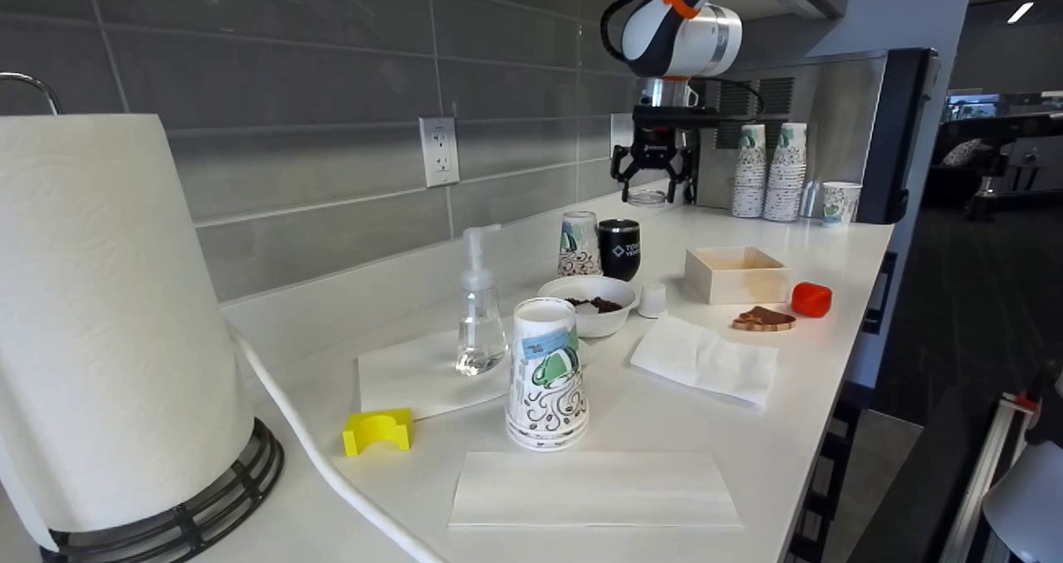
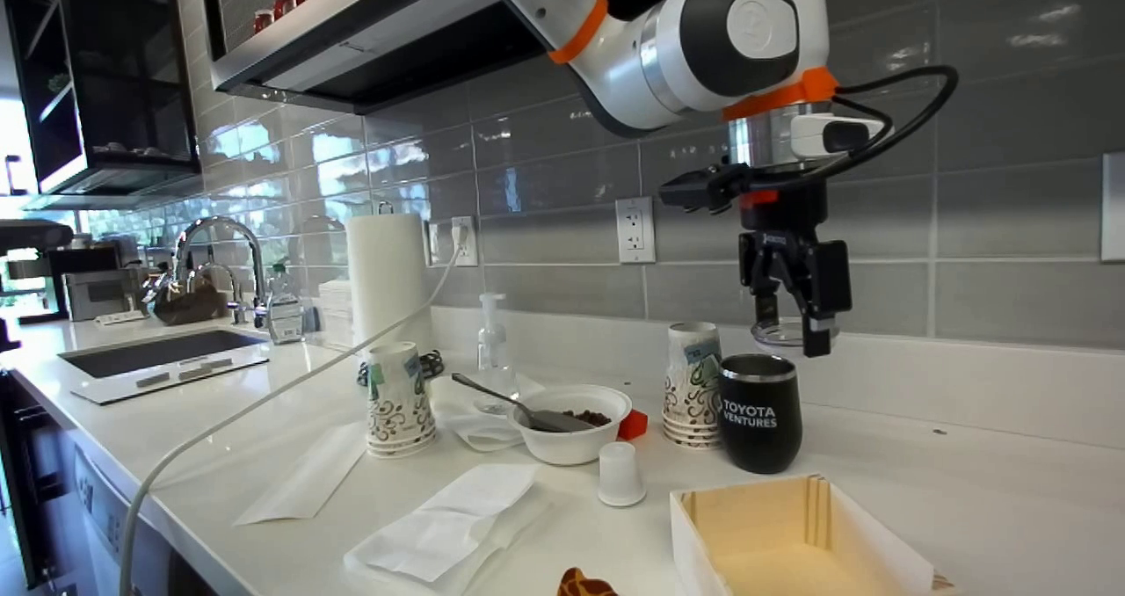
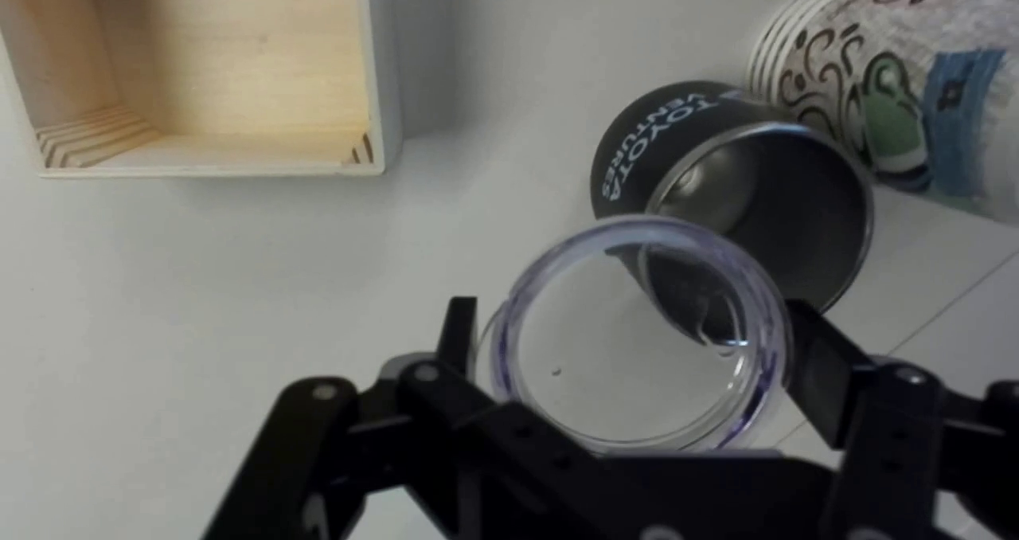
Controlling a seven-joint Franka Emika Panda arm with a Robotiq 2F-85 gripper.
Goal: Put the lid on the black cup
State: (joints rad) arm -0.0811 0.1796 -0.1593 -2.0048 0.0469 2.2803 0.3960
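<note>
Evidently, the gripper [image 1: 656,195] pinches the clear lid [image 3: 634,341] by opposite edges; we judge this grip leaves the underside free to seat. Held roughly level, the lid hangs apart from the black cup [image 2: 760,425], which stands upright, mouth uncovered, presumably to receive it, below the gripper and off to one side. We note stacked paper cups [image 2: 692,394] close beyond that cup from the gripper; a sideways shift should, we judge, precede any lowering.
</note>
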